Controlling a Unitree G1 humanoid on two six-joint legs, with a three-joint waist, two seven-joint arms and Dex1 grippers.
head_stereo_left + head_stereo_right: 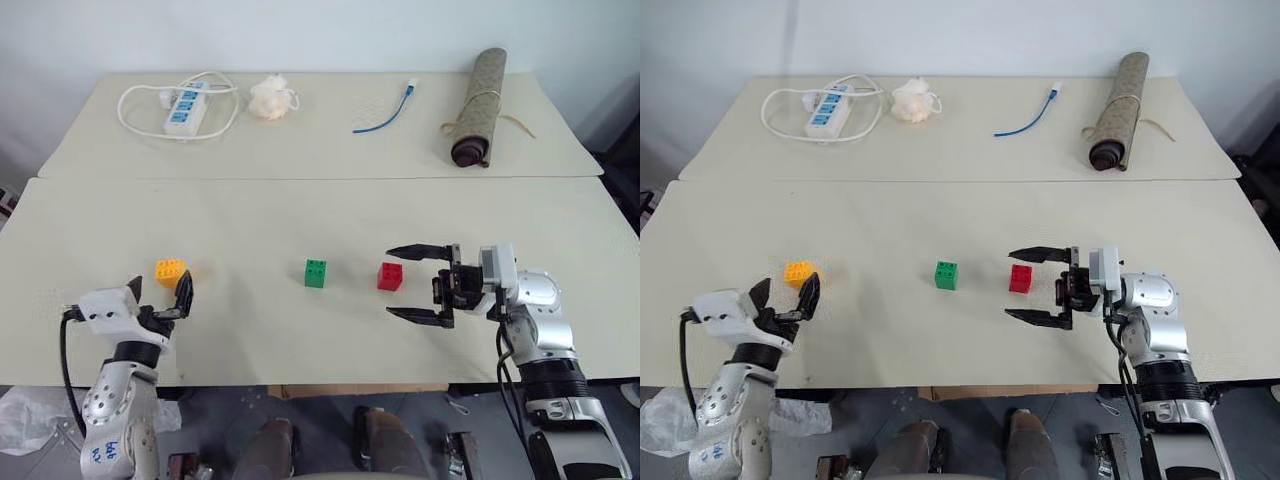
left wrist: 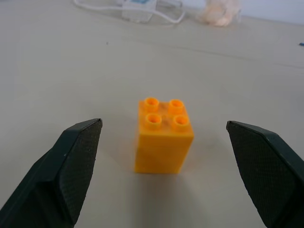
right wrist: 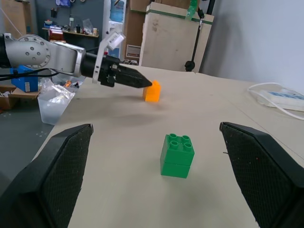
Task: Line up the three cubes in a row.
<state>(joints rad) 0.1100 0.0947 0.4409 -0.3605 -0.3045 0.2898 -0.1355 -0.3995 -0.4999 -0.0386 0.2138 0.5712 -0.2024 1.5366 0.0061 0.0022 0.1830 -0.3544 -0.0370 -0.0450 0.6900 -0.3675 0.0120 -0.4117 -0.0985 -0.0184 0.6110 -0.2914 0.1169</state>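
Observation:
Three cubes stand on the near table (image 1: pixel 320 220): yellow-orange (image 1: pixel 171 270) at left, green (image 1: pixel 315 273) in the middle, red (image 1: pixel 390 276) just right of it. My left gripper (image 1: pixel 160 291) is open and low at the table's front left, pointing forward. The yellow-orange cube (image 2: pixel 164 135) sits just beyond its fingertips, centred between the fingers (image 2: pixel 71 161). My right gripper (image 1: pixel 389 281) is open and points left, held above the table. From the head, its fingertips frame the red cube. Ahead of it stand the green cube (image 3: pixel 176 156) and, farther on, the yellow-orange one (image 3: pixel 152 91).
On the far table (image 1: pixel 320 140) lie a white power strip with its cable (image 1: pixel 182 110), a crumpled white wad (image 1: pixel 270 98), a blue cable (image 1: pixel 385 115) and a rolled mat (image 1: pixel 478 110). A seam (image 1: pixel 320 178) separates the two tables. Boxes and clutter (image 3: pixel 47 95) stand past the table's left edge.

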